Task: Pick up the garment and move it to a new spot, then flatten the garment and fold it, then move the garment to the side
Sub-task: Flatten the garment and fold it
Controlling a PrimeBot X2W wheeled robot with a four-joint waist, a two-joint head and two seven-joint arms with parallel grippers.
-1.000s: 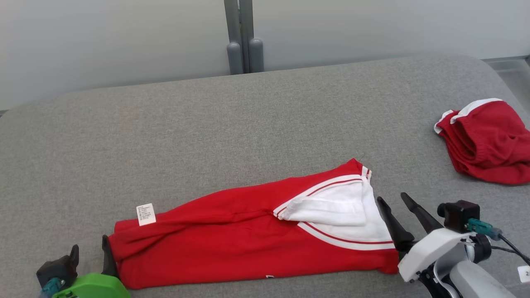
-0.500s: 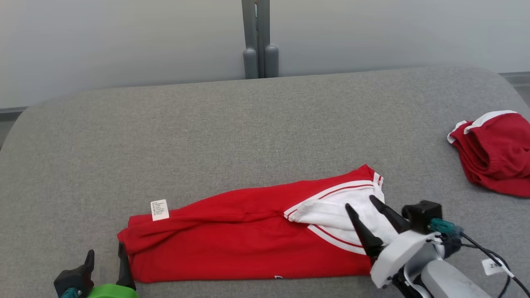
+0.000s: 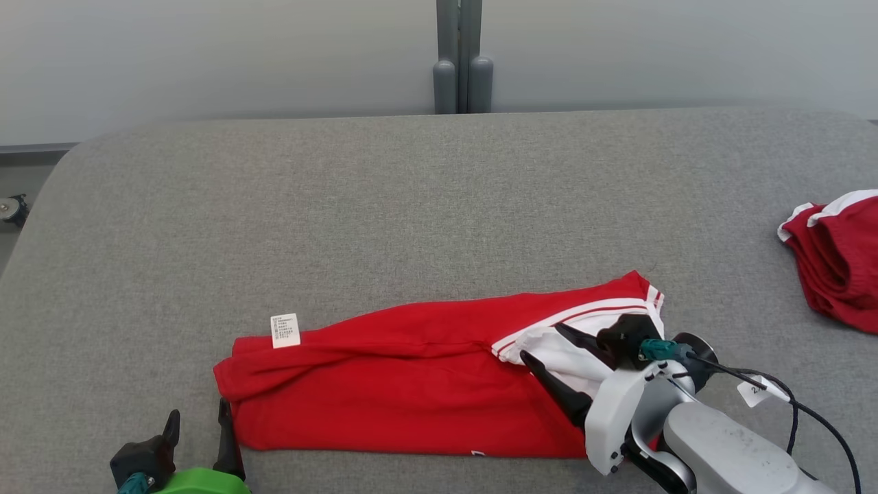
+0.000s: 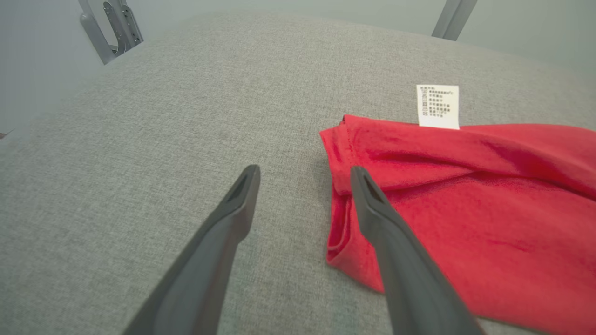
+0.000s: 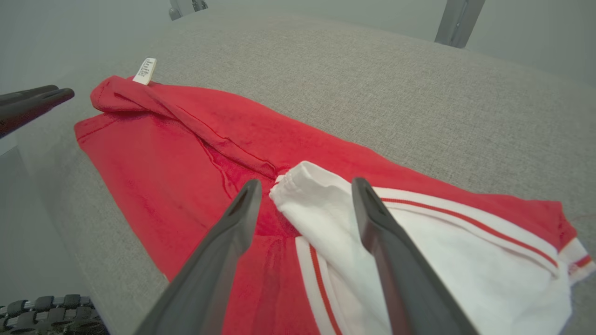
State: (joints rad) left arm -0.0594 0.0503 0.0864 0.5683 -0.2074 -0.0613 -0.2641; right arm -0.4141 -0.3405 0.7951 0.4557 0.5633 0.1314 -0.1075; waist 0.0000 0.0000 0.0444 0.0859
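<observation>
- Garment (image 3: 411,384), red with a white panel, lying folded lengthwise near the front edge of the grey counter (image 3: 343,206).
- Left pincer (image 3: 199,410): spread, just beside the garment's left end.
- Right pincer (image 3: 542,342): spread, over the white panel.
- 1 other red garment (image 3: 837,267): far right.

Bright even light; soft faint shadows; wrist views warped, edges soft.

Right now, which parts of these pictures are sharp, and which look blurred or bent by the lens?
Head view: even light, red garment sharp. Left wrist view: care label crisp, near fingers soft. Right wrist view: grey fabric surface bowed, hazy far off.
</observation>
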